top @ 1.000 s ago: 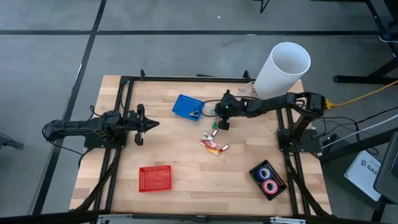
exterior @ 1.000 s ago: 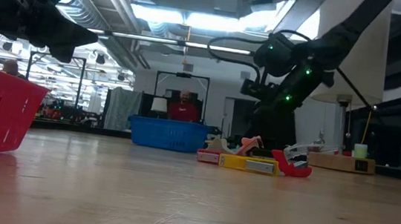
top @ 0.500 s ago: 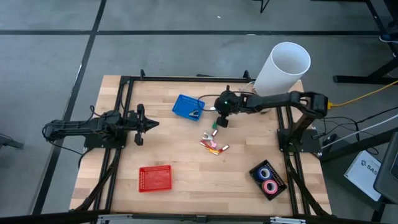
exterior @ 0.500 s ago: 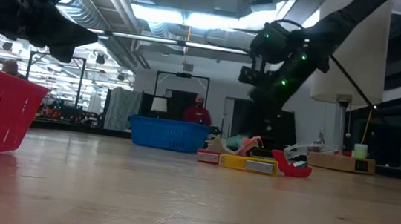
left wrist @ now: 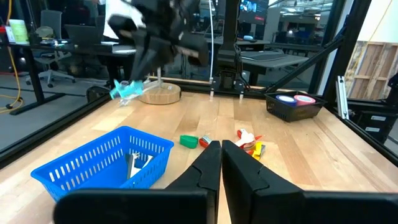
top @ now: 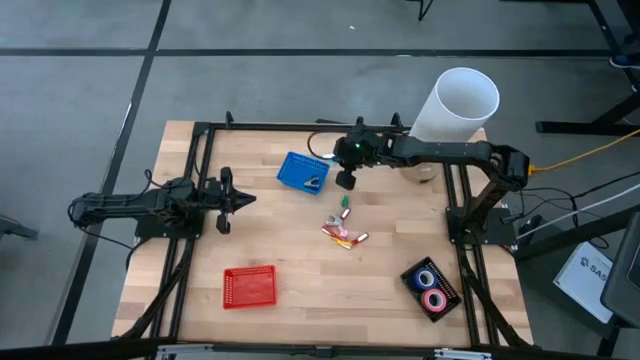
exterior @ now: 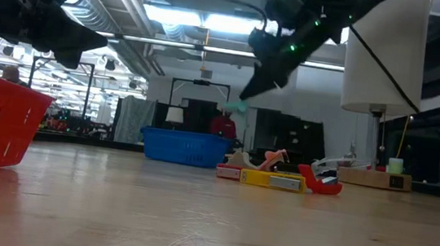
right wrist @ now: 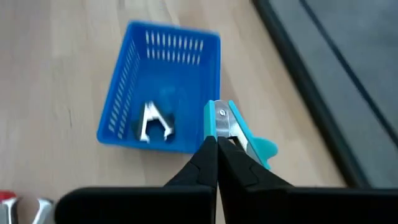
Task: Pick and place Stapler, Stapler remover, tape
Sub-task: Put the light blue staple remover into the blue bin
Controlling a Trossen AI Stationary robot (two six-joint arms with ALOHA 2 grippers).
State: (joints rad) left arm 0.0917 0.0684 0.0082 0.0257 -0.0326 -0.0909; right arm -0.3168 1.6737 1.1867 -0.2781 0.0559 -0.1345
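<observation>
Right tool (right wrist: 217,144): clenched on teal stapler remover (right wrist: 236,132), lifted off pile, now carried just beside blue basket (top: 301,171); drop pending. Left tool (top: 243,199): closed, empty, well apart from blue basket.

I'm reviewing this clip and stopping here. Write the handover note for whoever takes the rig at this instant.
Right gripper: shut on a teal stapler remover, in the air beside the blue basket.
Left gripper: shut, empty, waiting at the table's left.
Done: one silvery stapler remover lies in the blue basket. Tape rolls sit in the black tray.
Left: drop the teal one, then clear the small pile at mid-table. The red basket looks empty.
</observation>
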